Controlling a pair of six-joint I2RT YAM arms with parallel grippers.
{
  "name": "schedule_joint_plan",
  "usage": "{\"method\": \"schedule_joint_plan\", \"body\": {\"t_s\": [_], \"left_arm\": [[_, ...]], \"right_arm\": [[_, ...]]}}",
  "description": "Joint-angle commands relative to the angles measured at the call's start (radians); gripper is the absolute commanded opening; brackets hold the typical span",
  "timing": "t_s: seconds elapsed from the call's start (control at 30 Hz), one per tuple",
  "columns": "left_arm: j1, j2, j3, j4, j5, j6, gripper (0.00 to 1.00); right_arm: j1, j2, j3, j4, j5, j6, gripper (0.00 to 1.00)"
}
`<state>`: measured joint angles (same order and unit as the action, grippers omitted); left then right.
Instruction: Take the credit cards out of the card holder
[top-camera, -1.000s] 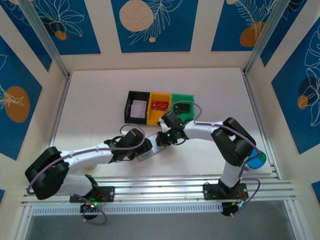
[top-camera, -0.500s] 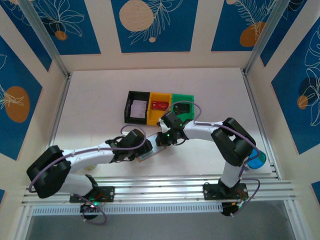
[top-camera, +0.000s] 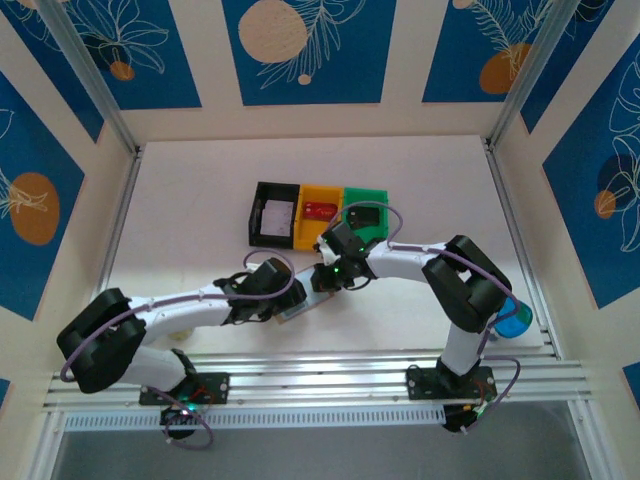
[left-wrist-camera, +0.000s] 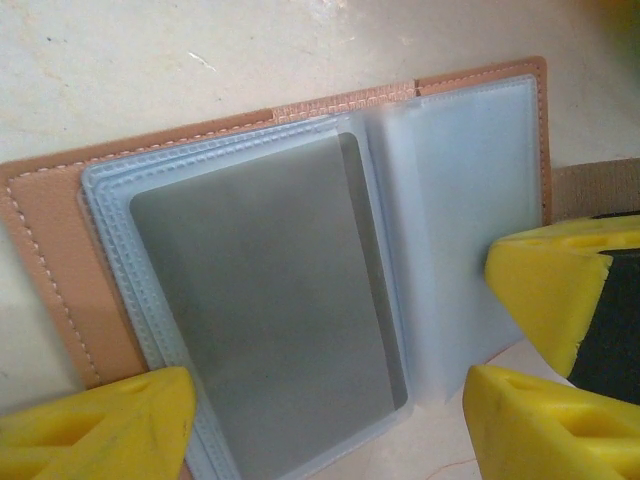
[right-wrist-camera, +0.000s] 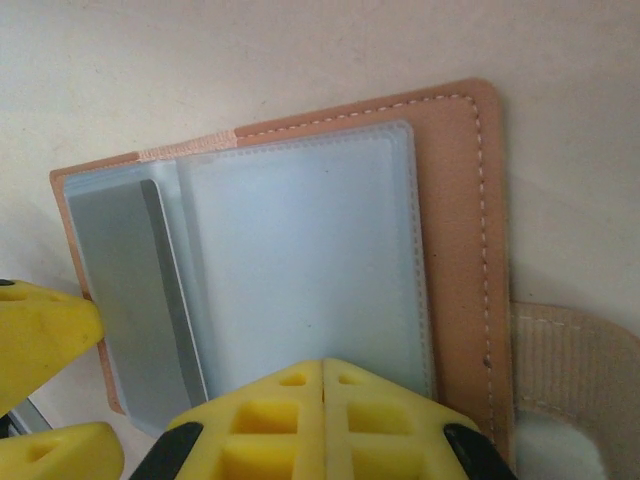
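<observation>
Card holder (left-wrist-camera: 290, 270) lies open and flat on the table (left-wrist-camera: 150, 60), close to the near edge around mid-width, with 1 grey card (left-wrist-camera: 265, 310) in a clear pocket. Left gripper (left-wrist-camera: 330, 405) is spread, 1 finger either side of the card half (contact unclear). Right gripper (right-wrist-camera: 322, 405) has its pads pressed together, tips at the other pocket leaf's edge.

Black bin (top-camera: 258, 226), yellow bin (top-camera: 306, 229) and green bin (top-camera: 373, 196) stand touching in a row on the table (top-camera: 200, 200).

unfolded card holder (right-wrist-camera: 300, 250) beneath right gripper (right-wrist-camera: 322, 378)
</observation>
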<state>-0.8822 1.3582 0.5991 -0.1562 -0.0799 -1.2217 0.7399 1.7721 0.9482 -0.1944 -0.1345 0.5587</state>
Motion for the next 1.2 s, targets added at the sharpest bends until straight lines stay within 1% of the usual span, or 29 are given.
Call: {"method": "schedule_joint_plan", "body": {"t_s": [0.0,0.57,0.87,1.17], "left_arm": [[-0.018,0.006,0.010,-0.042,-0.004,0.007,0.72],[-0.038,-0.042,0.031,-0.144,-0.070,0.010,0.72],[-0.047,-0.059,0.031,-0.140,-0.090,0.001,0.72],[-0.050,-0.011,0.027,-0.095,-0.072,-0.009,0.72]], "right_arm": [[0.009,0.010,0.020,-0.020,0.001,0.000,0.01],[0.010,0.016,0.026,-0.027,0.001,-0.003,0.00],[0.013,0.021,0.029,-0.031,0.005,-0.003,0.00],[0.018,0.030,0.037,-0.040,0.010,-0.006,0.00]]}}
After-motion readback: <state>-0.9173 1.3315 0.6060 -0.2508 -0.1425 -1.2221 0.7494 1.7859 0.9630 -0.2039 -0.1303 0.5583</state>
